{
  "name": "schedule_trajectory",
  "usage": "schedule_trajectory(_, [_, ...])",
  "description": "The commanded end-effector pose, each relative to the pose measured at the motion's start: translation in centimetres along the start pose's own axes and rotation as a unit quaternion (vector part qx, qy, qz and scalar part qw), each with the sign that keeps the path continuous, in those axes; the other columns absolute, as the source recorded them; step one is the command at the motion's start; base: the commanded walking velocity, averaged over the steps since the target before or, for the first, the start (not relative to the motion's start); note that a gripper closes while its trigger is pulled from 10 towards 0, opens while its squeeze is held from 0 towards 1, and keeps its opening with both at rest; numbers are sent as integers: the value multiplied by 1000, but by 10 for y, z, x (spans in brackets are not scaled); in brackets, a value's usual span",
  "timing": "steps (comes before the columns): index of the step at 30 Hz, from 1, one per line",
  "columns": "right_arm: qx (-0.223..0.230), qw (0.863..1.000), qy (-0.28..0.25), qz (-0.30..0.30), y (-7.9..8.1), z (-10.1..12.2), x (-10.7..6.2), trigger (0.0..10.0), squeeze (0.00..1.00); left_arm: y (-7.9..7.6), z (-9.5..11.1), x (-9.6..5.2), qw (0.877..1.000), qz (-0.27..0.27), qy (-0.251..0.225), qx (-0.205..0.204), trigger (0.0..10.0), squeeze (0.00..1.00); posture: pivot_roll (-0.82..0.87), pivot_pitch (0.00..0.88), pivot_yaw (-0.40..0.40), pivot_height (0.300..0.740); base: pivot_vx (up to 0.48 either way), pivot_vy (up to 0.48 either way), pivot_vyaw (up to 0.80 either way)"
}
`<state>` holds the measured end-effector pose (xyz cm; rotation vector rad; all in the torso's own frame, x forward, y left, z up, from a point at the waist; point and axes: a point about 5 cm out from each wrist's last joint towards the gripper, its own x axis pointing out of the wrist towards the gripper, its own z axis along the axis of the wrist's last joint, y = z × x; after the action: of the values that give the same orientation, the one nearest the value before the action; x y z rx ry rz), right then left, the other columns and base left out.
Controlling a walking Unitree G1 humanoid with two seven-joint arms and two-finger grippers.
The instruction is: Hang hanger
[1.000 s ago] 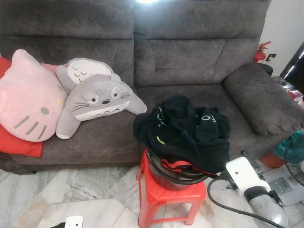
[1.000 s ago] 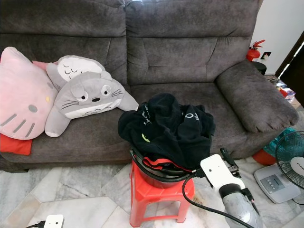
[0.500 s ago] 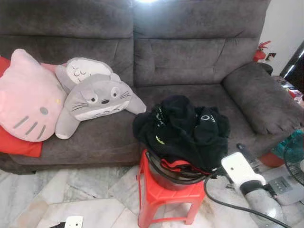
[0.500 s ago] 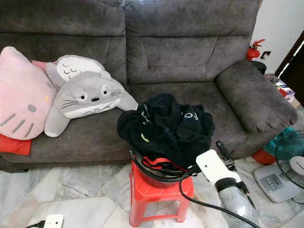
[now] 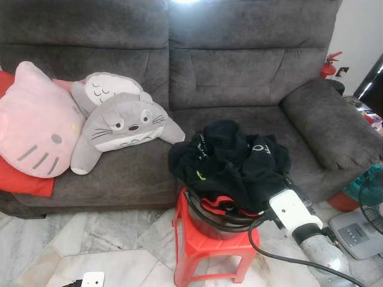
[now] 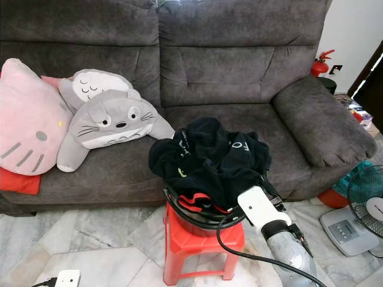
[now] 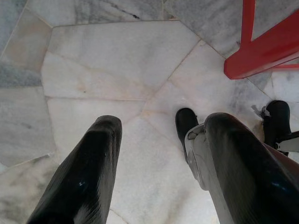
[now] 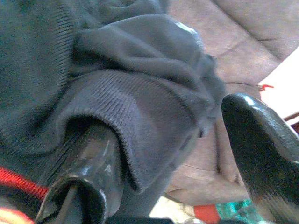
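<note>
A heap of black clothes (image 5: 230, 161) spills out of a black basket (image 5: 212, 226) that stands on a red plastic stool (image 5: 203, 251) in front of the sofa. A red band (image 5: 216, 207) shows under the heap at the basket's rim. My right gripper (image 8: 163, 126) is open at the heap's right edge. One finger (image 8: 88, 172) is tucked under a fold of dark knit fabric and the other finger (image 8: 261, 144) stands apart in the air. My left gripper (image 7: 161, 123) hangs open above the marble floor beside a stool leg (image 7: 261, 51), holding nothing.
A grey sofa (image 5: 239, 72) fills the back, with a pink cat cushion (image 5: 36, 119) and grey plush toys (image 5: 122, 122) on its left seat. A floor fan (image 5: 371, 206) stands at the right. A black cable (image 5: 281, 257) loops from my right wrist.
My right arm has moved slightly left and forward at the right edge of the clothes heap, and one finger now sits under the fabric. The left arm has not moved.
</note>
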<state>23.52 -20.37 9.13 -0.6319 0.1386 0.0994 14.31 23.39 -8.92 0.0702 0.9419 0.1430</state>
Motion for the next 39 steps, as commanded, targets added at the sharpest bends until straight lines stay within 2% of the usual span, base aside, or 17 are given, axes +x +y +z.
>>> schedule_trajectory(1, [4,1000,0,-25,-9,1,0,10000,0,1,-4,-1,1000,2,6,0,10000,0,-210,53,-43,740,0,0,0])
schedule_trajectory(6, [-2,998,31,-56,-15,-8,0,10000,0,0,-4,-1,1000,1,6,1,10000,0,-210,51,-44,740,0,0,0])
schedule_trajectory(7, [8,995,54,-83,-20,-13,-1,10000,0,0,-4,-1,1000,-1,6,2,10000,0,-209,52,-43,740,0,0,0])
schedule_trajectory(12, [41,986,101,-125,-27,-23,-1,10000,0,0,-4,-1,1000,-4,7,3,10000,0,-209,52,-43,740,0,0,0])
schedule_trajectory(13, [30,983,129,-125,-27,-29,-2,10000,0,-1,-4,-1,1000,-5,7,3,10000,0,-209,52,-43,740,0,0,0])
schedule_trajectory(16, [20,980,158,-123,-26,-37,-3,10000,0,-1,-4,-1,1000,-6,8,3,10000,0,-209,52,-43,740,0,0,0])
schedule_trajectory(20, [36,982,142,-123,-23,-33,-1,10000,0,-1,-3,-1,1000,-6,7,4,10000,0,-209,47,-42,740,0,0,0])
schedule_trajectory(23, [58,989,96,-99,-17,-18,6,10000,0,-1,-3,-1,1000,-6,7,6,10000,0,-211,45,-42,740,0,0,0])
schedule_trajectory(29, [71,992,58,-92,-13,-7,10,10000,0,-1,-2,0,1000,-7,4,14,10000,0,-208,45,-42,740,0,0,0])
schedule_trajectory(35, [68,989,76,-110,-15,-15,11,10000,0,-1,-2,0,1000,-8,4,16,10000,0,-210,46,-42,740,0,0,0])
schedule_trajectory(39, [124,984,44,-124,-15,-10,16,10000,0,-2,-2,0,1000,-9,5,18,10000,0,-209,46,-40,740,0,0,0])
